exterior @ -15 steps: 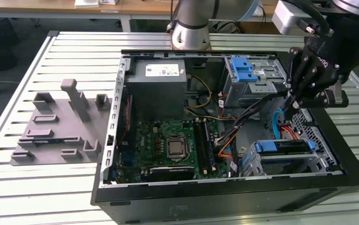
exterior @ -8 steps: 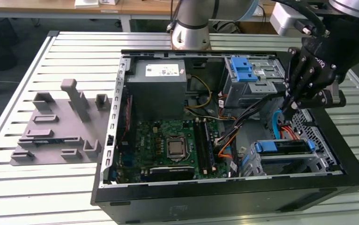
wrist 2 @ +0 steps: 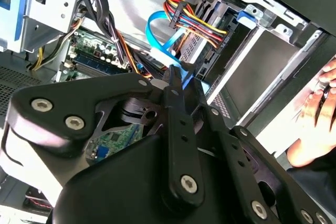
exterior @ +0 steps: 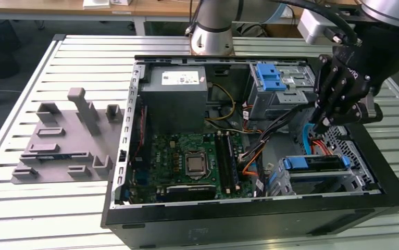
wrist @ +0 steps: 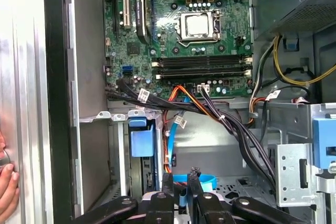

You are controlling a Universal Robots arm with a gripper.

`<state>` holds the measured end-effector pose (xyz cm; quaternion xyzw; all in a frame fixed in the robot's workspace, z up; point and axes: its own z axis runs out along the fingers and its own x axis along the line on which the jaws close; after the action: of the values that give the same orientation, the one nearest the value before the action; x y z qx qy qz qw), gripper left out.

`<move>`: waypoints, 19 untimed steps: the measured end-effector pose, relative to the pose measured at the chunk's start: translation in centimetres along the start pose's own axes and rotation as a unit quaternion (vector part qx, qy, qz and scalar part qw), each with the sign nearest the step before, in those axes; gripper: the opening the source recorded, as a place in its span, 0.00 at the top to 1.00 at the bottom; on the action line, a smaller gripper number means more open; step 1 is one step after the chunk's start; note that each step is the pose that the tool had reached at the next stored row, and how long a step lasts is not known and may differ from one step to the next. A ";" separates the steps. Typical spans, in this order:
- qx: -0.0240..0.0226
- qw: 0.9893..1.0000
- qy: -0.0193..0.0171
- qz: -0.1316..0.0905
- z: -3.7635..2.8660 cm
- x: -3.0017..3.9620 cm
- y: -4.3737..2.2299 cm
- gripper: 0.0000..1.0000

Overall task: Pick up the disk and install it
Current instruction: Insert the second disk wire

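Blue plastic marks the end of the disk [exterior: 314, 163], which sits slotted in the metal drive cage [exterior: 352, 179] at one corner of the open computer case [exterior: 255, 221]; in the first wrist view its blue carrier end [wrist: 142, 140] faces out of that cage. The gripper [exterior: 321, 124] hangs inside the case, just above the cage and apart from the disk. It is part open, and nothing of the disk is in its grasp. In the first wrist view the gripper [wrist: 181, 178] stands over a looping blue flat cable [wrist: 207, 181], and in the second wrist view its tip [wrist 2: 173, 74] lies near the same cable [wrist 2: 157, 35] and a bundle of coloured wires [wrist 2: 191, 17].

Deeper in the case lies the green motherboard [exterior: 192, 164], with the grey power supply [exterior: 175, 99] beyond it. A person's hand [wrist 2: 315, 114] is beside the case, also seen in the first wrist view [wrist: 6, 182]. Beside the case, on the slatted metal table [exterior: 53, 208], lies a grey fixture plate [exterior: 64, 140].
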<state>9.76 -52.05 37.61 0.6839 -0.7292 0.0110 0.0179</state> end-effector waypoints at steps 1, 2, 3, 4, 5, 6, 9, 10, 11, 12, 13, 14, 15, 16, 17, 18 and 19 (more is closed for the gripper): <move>0.000 1.000 0.001 0.000 0.08 -0.01 0.00 0.75; 0.000 1.000 0.002 0.000 0.15 -0.01 0.00 0.75; 0.000 1.000 0.003 0.000 0.23 -0.02 0.00 0.75; 0.000 1.000 0.004 0.000 0.32 -0.02 0.00 0.75; 0.000 1.000 0.006 0.000 0.41 -0.02 0.00 0.75; 0.001 1.000 0.008 0.000 0.51 -0.02 0.00 0.75; 0.001 1.000 0.013 0.000 0.84 -0.04 -0.01 0.75; 0.001 1.000 0.015 0.000 0.94 -0.04 -0.01 0.75; 0.001 1.000 0.016 0.000 1.06 -0.05 -0.01 0.75; 0.001 1.000 0.016 0.000 1.16 -0.05 -0.01 0.76; 0.001 1.000 0.016 0.000 1.24 -0.06 -0.01 0.76; 0.001 1.000 0.016 0.000 1.33 -0.06 -0.01 0.83; 0.001 1.000 0.016 0.000 1.42 -0.06 -0.01 0.83; 0.001 1.000 0.016 0.000 1.50 -0.07 -0.01 0.84; 0.002 1.000 0.016 0.000 1.59 -0.07 -0.01 0.84; 0.002 1.000 0.016 0.000 1.66 -0.07 -0.01 0.84; 0.003 1.000 0.016 0.000 1.69 -0.07 -0.01 0.84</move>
<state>9.76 -52.05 35.92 0.6835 -0.7290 0.0240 0.0275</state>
